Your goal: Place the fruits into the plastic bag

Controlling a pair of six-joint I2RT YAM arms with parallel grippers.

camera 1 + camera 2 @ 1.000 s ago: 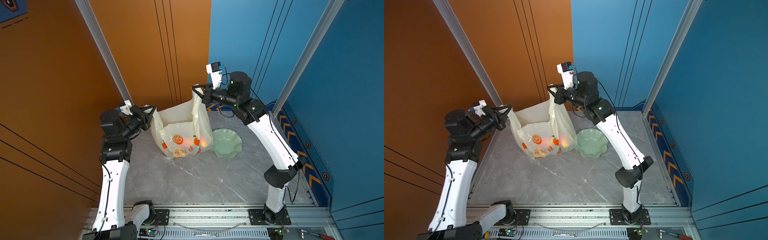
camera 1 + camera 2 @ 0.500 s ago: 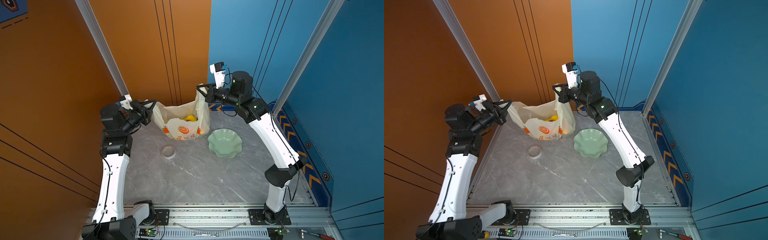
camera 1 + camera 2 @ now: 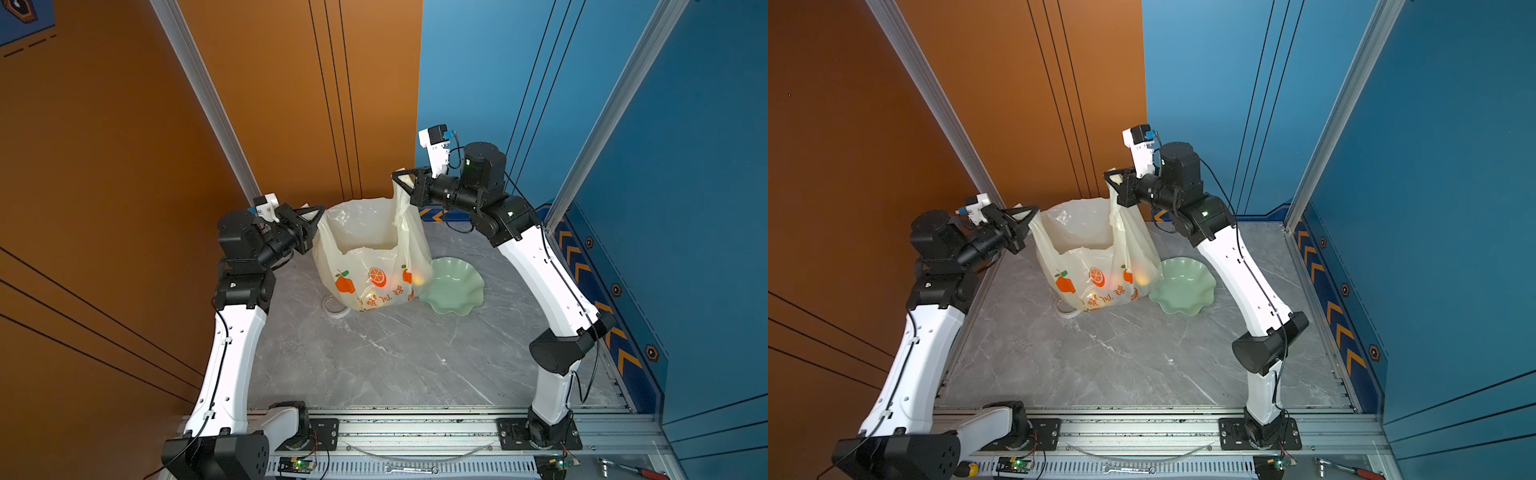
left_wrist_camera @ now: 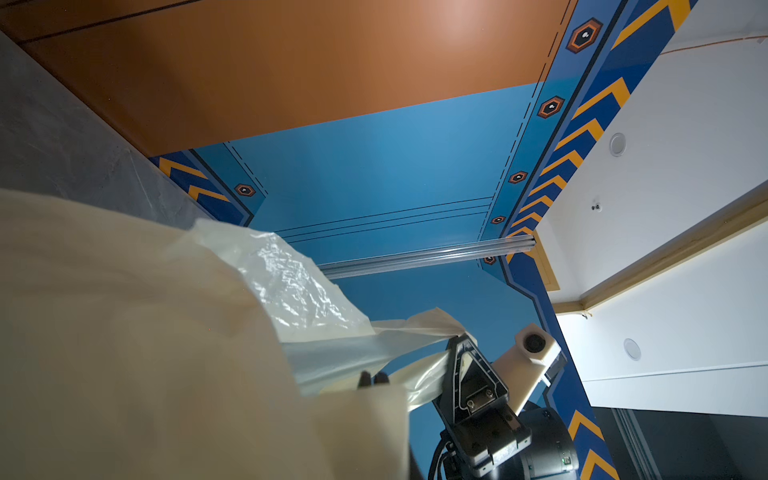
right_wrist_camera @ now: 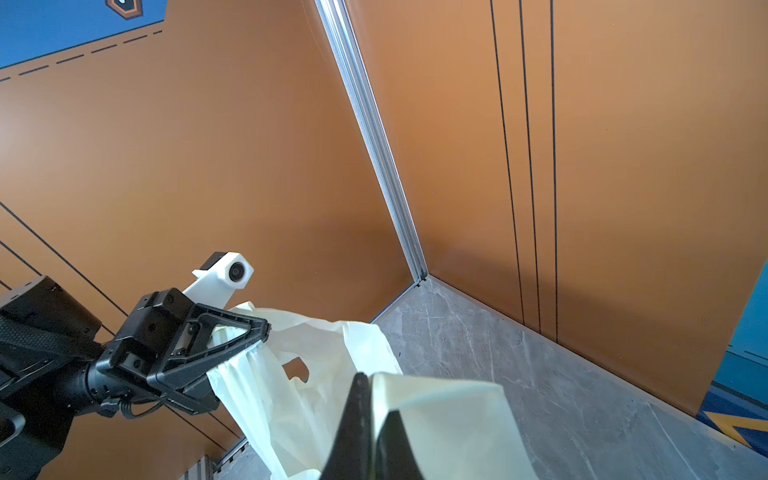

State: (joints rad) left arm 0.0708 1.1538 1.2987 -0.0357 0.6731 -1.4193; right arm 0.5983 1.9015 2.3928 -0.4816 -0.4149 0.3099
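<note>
- left claw (image 3: 319, 211) pinched tight on one plastic bag (image 3: 365, 266) handle
- right claw (image 3: 398, 179) clamped on the other handle, higher up
- fruits (image 3: 419, 277) glowing through the bag, just beside the green dish (image 3: 457, 291)

plastic bag (image 3: 361, 257) (image 3: 1077, 232): thin, crinkly, cream-white, translucent; printed with orange fruit and an orange slice (image 3: 377, 276).
pose: upright, mouth pulled wide open and facing up.
handles: drawn taut and apart; left handle (image 3: 328, 220) sits lower, right handle (image 3: 401, 208) is lifted higher.
place: middle back of the tabletop (image 3: 374, 353); whether the bottom rests on it cannot be told.
fruits (image 3: 417, 277) (image 3: 1142, 277): inside the bag, showing only as a yellow and orange-red glow through its lower right side; single pieces are not distinguishable.
</note>
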